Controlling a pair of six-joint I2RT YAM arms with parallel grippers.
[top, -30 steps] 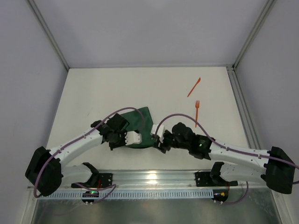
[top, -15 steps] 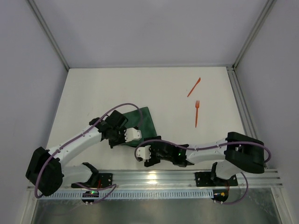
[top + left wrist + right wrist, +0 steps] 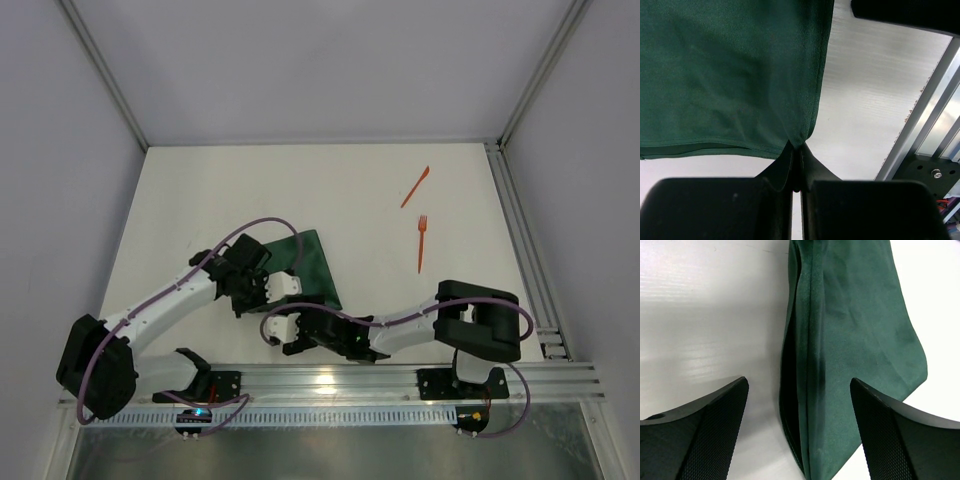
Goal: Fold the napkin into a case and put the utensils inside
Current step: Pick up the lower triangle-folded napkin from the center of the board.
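Robot test cell in a lab: white table boxed by plain grey panels, aluminium rail along its near edge carrying two cabled arm bases.

One dark green napkin lies at lower centre of the top view. Two orange utensils sit at upper right: one knife-like piece and one fork. Two robot arms reach in from the bottom edge.
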